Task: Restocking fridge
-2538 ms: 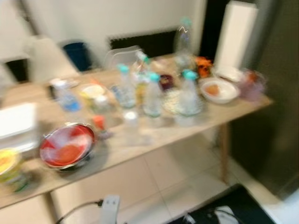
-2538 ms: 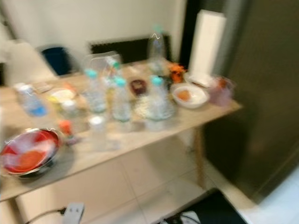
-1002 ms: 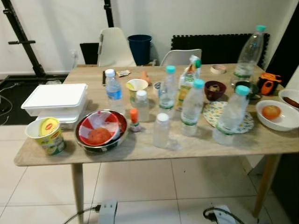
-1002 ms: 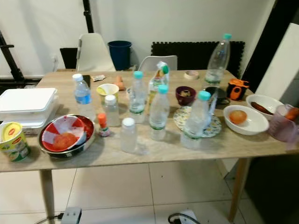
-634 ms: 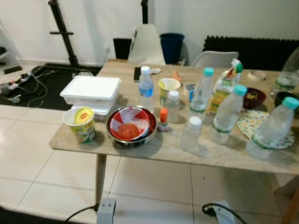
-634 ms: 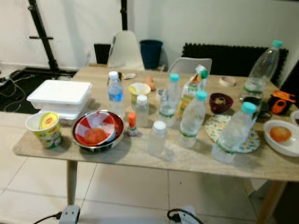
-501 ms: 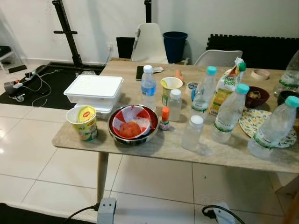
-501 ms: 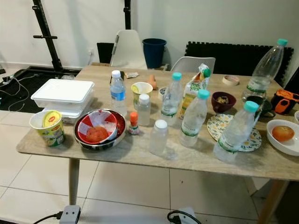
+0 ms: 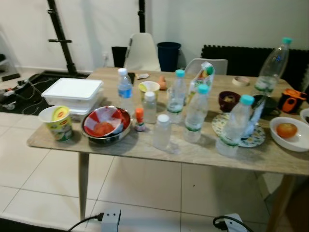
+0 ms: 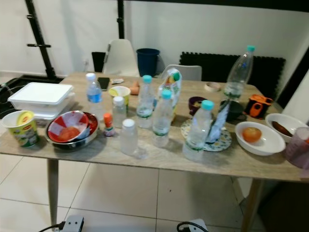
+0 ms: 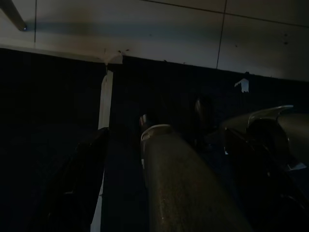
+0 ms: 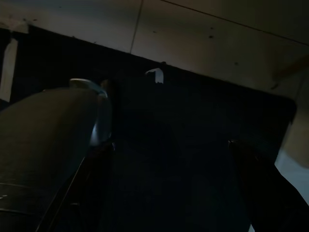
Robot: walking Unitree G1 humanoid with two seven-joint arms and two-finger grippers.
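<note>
A wooden table [image 9: 145,151] stands ahead, crowded with food and drink. Three clear water bottles with teal caps [image 9: 195,116] rise near its middle, beside a juice carton [image 9: 203,77]. A taller bottle [image 9: 270,67] is at the back right. A red bowl [image 9: 106,125], a yellow noodle cup [image 9: 59,123] and white foam boxes [image 9: 72,94] sit on the left part. A white bowl holding an orange fruit [image 9: 288,133] is at the right end. My left gripper [image 11: 166,135] and right gripper [image 12: 170,144] hang low over a dark mat, both open with nothing between them.
Two white chairs [image 9: 142,53] and a blue bin [image 9: 169,50] stand behind the table, with a black stand [image 9: 58,34] at the back left. Pale parts of my own body with cables show over the tiled floor in front. My own leg [image 11: 183,193] shows between the left fingers.
The head camera has swung, so the whole table shifted in view and now shows its right end again. Nothing on the table has moved.
</note>
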